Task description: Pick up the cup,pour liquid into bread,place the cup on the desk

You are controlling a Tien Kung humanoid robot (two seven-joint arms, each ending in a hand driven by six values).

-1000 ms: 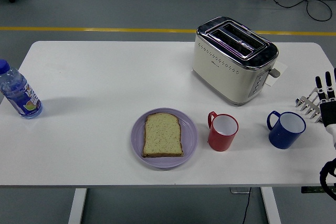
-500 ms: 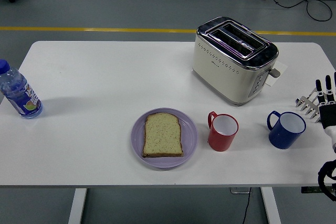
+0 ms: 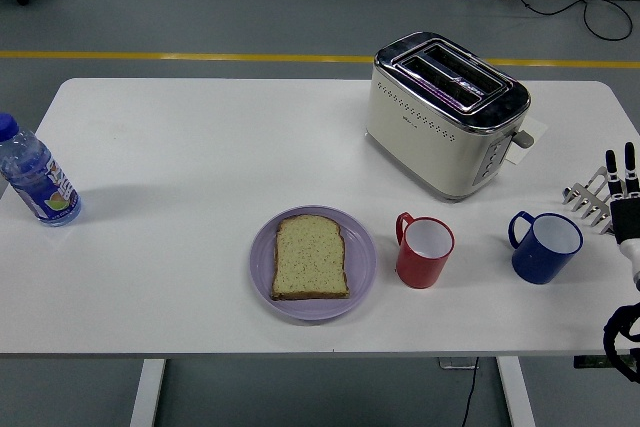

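- The right hand (image 3: 618,192) sits at the right edge of the tabletop (image 3: 200,157), fingers straight and spread, holding nothing; it has slid a little further right than in the earlier frames, so less of it shows.
- The blue cup (image 3: 545,246) stands upright near the front right of the tabletop, just left of the hand and not touched by it, handle pointing left and away.
- The red cup (image 3: 425,250) stands upright left of the blue one, near the front edge, unmoved.
- The slice of bread (image 3: 310,257) lies flat on the purple plate (image 3: 362,265), just left of the red cup.
- The toaster (image 3: 445,112) stands toward the back right.
- The water bottle (image 3: 35,175) stands at the left edge.
- Nothing on the tabletop has shifted.
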